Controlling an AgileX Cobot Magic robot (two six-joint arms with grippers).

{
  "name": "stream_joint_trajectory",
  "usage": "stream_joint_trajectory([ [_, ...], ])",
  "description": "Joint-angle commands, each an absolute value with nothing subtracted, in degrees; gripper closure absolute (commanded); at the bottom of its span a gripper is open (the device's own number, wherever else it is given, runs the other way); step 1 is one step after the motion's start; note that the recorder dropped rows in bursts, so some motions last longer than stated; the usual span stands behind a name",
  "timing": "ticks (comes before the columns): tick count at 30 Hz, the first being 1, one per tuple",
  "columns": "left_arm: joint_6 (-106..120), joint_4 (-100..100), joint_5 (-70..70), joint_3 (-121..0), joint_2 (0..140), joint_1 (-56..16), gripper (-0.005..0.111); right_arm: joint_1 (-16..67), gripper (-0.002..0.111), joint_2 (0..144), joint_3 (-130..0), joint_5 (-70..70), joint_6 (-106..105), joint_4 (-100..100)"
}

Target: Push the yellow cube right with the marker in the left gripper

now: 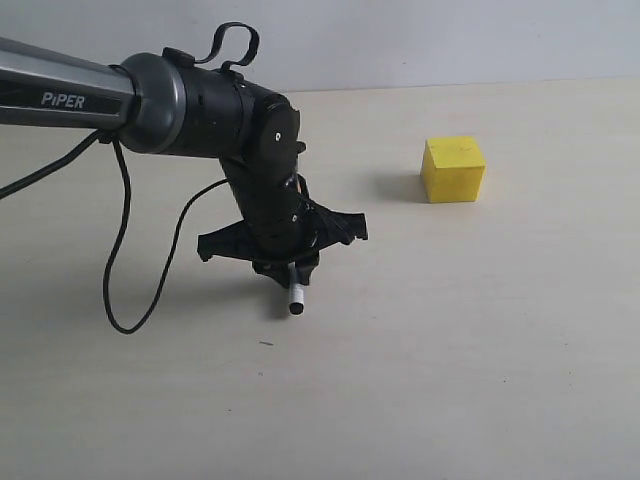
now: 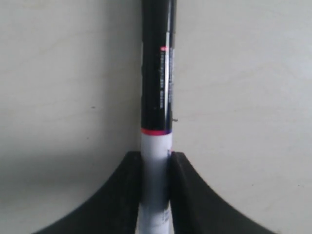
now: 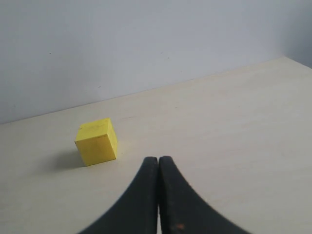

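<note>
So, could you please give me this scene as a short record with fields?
marker: held in the left gripper, lying level with the table
yellow cube: on the table, right of the marker, clear gap between them
left gripper: shut on the marker
right gripper: shut, empty
push: already over

Noted right gripper (image 3: 158,164): two curved black jaws pressed together tip to tip, nothing between. A small bright yellow matte cube (image 3: 96,142) sat on the pale wooden tabletop (image 3: 234,126), between nine and ten o'clock from the tips, well apart. Plain grey-white wall (image 3: 146,44) stood beyond.
</note>
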State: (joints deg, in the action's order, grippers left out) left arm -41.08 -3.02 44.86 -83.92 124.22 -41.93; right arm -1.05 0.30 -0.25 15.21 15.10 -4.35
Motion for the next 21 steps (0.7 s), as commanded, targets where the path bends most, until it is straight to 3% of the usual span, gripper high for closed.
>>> stream_joint_trajectory([
  [1, -41.09, -3.37, 44.48, -84.34, 124.32, -41.74, 0.073, -1.01, 0.108, 0.0, 0.0, 14.97, 15.0, -4.44],
  [6, -42.45, -3.59, 44.48, -84.34, 124.32, -41.74, 0.058, -1.01, 0.108, 0.0, 0.0, 14.97, 15.0, -4.44],
  [12, -39.23, -3.88, 44.84, -84.34, 123.4, -41.6, 0.055, -1.01, 0.108, 0.0, 0.0, 14.97, 15.0, -4.44],
  [16, -24.72, -4.91, 46.19, -85.5, 120.51, -41.6, 0.056, -1.01, 0.108, 0.0, 0.0, 14.97, 15.0, -4.44],
  [18, -20.81, -4.63, 47.39, -85.95, 118.48, -41.6, 0.059, -1.01, 0.108, 0.0, 0.0, 14.97, 15.0, -4.44],
  [21, -20.7, -3.6, 47.86, -85.42, 114.34, -41.6, 0.081, -1.01, 0.108, 0.0, 0.0, 14.97, 15.0, -4.44],
])
